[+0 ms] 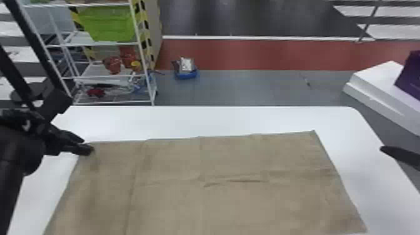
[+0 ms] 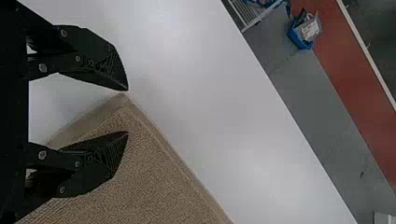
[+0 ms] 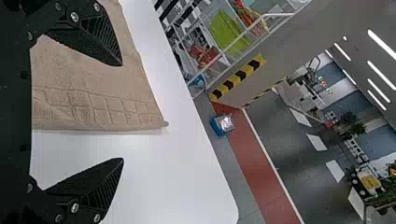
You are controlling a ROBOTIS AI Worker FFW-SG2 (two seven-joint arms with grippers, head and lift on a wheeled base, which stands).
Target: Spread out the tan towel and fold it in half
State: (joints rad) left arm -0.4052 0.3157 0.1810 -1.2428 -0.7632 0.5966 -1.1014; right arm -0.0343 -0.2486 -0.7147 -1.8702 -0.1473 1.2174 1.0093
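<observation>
The left gripper (image 2: 127, 111) has its jaws parted around the far left corner (image 2: 124, 100) of the tan towel (image 1: 231, 206), one side above the cloth and the other over bare desk (image 1: 218, 120); nothing is clamped, and I'd guess they stand that way so that closing would catch the corner for the fold. Whether they touch the fabric I cannot tell. The right gripper (image 3: 123, 112) has its jaws wide apart and empty, held off toward the right side of the desk, near the towel's checked border (image 3: 98, 107), probably waiting to take the matching far right corner (image 1: 313, 133). The towel itself lies broad and nearly flat on the white top, its far edge roughly in line with the desk's, which should help the two halves meet squarely. Shallow creases (image 1: 237, 181) cross its middle; they look minor, though they could carry into the fold. The spreading seems all but done, the folding not begun, and lifting both corners together would keep the cloth from skewing. Past the desk stand a white wire rack (image 1: 114, 76) with a lime-green bin (image 1: 107, 23), and a blue tub (image 1: 186, 75) on the floor
</observation>
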